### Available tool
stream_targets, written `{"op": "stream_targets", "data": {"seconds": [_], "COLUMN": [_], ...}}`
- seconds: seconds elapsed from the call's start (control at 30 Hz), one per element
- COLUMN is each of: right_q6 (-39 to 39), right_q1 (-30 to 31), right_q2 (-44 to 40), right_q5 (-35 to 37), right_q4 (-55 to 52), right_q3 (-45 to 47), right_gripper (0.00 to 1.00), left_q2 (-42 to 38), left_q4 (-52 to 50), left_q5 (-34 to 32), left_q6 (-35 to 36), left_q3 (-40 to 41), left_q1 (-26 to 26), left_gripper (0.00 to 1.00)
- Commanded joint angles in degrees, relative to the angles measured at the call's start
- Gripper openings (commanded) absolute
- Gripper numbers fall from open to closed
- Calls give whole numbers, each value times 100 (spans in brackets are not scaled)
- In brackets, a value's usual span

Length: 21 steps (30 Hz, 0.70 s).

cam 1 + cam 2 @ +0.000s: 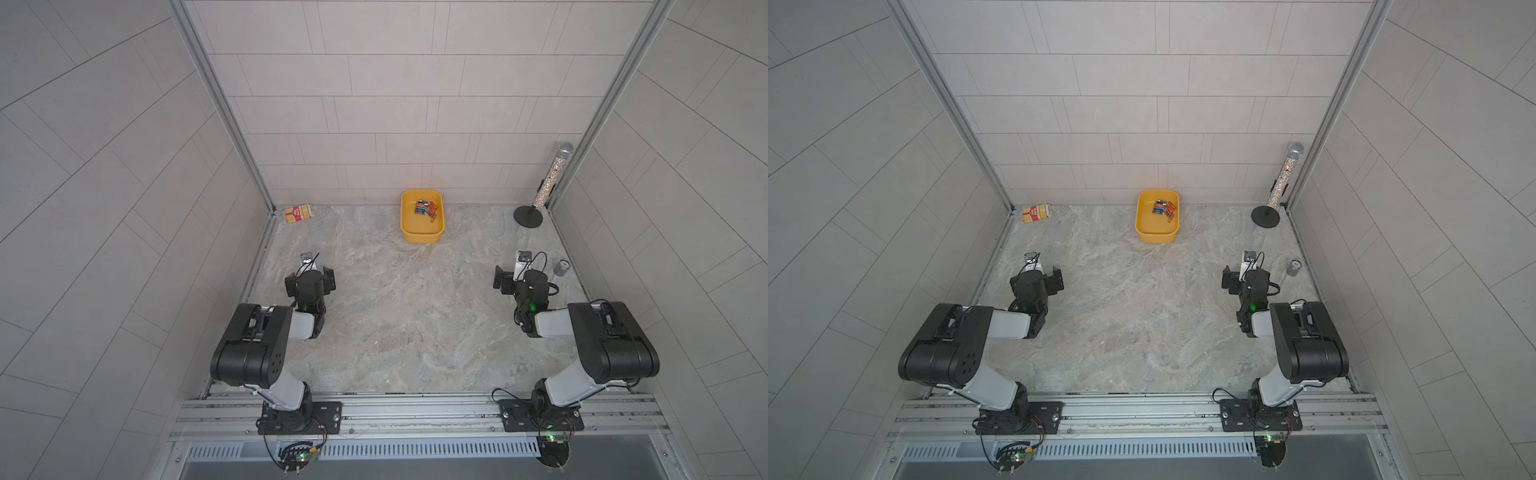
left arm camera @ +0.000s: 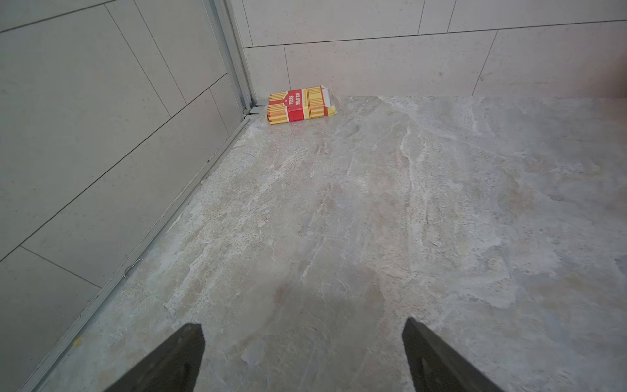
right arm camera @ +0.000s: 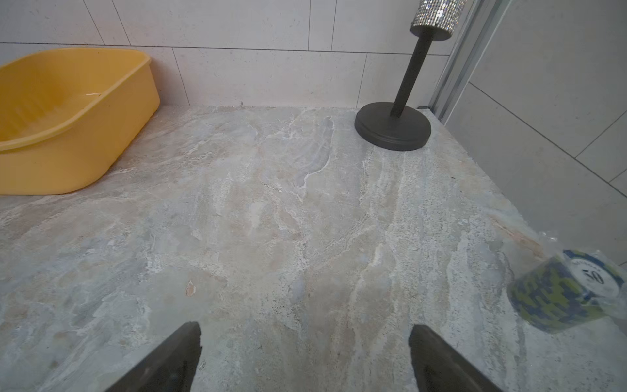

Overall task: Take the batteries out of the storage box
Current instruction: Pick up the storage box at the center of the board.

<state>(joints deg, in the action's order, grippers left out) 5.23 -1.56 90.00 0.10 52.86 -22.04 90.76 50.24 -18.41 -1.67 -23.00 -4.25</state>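
Storage box (image 1: pixel 422 233): yellow tub in the upper centre of both top views, at the far edge of the table (image 1: pixel 395 316).
Batteries (image 1: pixel 426 208): orange-red and black, clustered inside the storage box — toward its far right part.
Left gripper (image 2: pixel 303 339): fingers spread wide, nothing between them.
Right gripper (image 3: pixel 304 339): released likewise — empty, well apart from the storage box.
Carton (image 1: pixel 298 213): upper left of the table, lying flat.
Roll of chips: middle right.
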Motion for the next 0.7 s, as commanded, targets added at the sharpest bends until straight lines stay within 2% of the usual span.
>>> {"op": "stream_targets", "data": {"seconds": [0.0,0.4,0.47,0.53,0.6,0.67], "right_q6": [-28,-9,-5,-14,-205,-54], "right_q1": [18,-15,-17,55,304,518], "right_q2": [-44,-36,-50,-305,-815,-981], "right_q5": [-15,-67,-72,227,681,848], "right_q4": [-4,-34,3,-367,-1858,-3123], "right_q3": [43,16,45,-62,-641,-1507], "right_gripper": [100,100,98,94,91,91], "left_q2": [-86,-107,-157,-665,-1333,-1487], "left_q4": [-8,-27,99,-693,-2377,-3658], "left_q5": [0,48,-141,-457,-714,-230], "left_q6": [-43,-56,-43,21,40,-500], "left_q3": [-11,-13,15,-158,-927,-1889], "left_q1": [9,31,21,-124,-325,-337], "left_gripper": [100,100,100,100,100,100]}}
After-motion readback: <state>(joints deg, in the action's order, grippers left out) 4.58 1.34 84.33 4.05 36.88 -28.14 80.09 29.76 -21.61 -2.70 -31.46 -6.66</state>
